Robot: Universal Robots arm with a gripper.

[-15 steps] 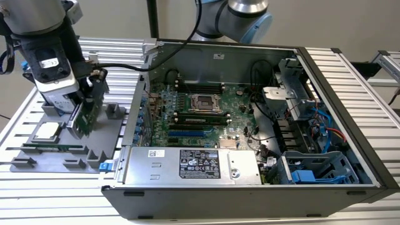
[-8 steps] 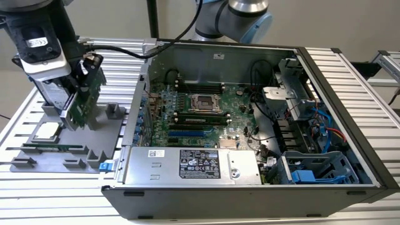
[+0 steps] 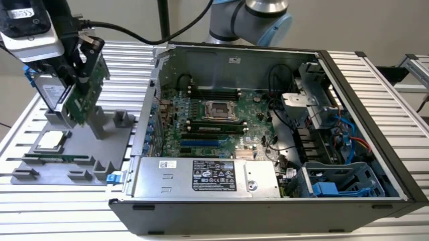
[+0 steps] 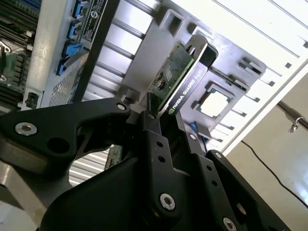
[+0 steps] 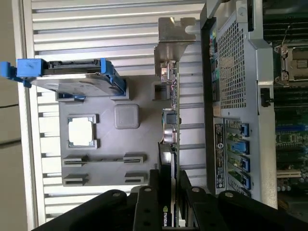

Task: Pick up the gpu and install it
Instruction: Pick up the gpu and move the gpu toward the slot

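A slatted table (image 3: 60, 216) carries everything: an open computer case (image 3: 365, 105) lying on its side, and beside it, toward the exterior view's left, a grey tray (image 3: 80, 155) of parts. Inside the case the motherboard (image 3: 221, 113) faces up, with its expansion slots (image 3: 201, 143) along the edge nearest the tray. That puts them toward the exterior view's right of the gripper and lower than it, with the case wall standing between. The room above the board looks free, though cables crowd the far side. On the tray a hard drive (image 5: 72, 79) stands in a blue frame, and a processor chip (image 5: 81, 131) lies flat near it. The gpu (image 3: 82, 93) is over the tray, clamped in the gripper (image 4: 168, 118). It stands nearly upright on its long axis, leaning slightly, and its silver bracket (image 5: 171, 45) is at the end away from the exterior camera. The two black fingers (image 5: 153, 192) pinch the card's faces at its upper end, narrow and closed on it. Whether its lower end has cleared the tray's holder I cannot tell.
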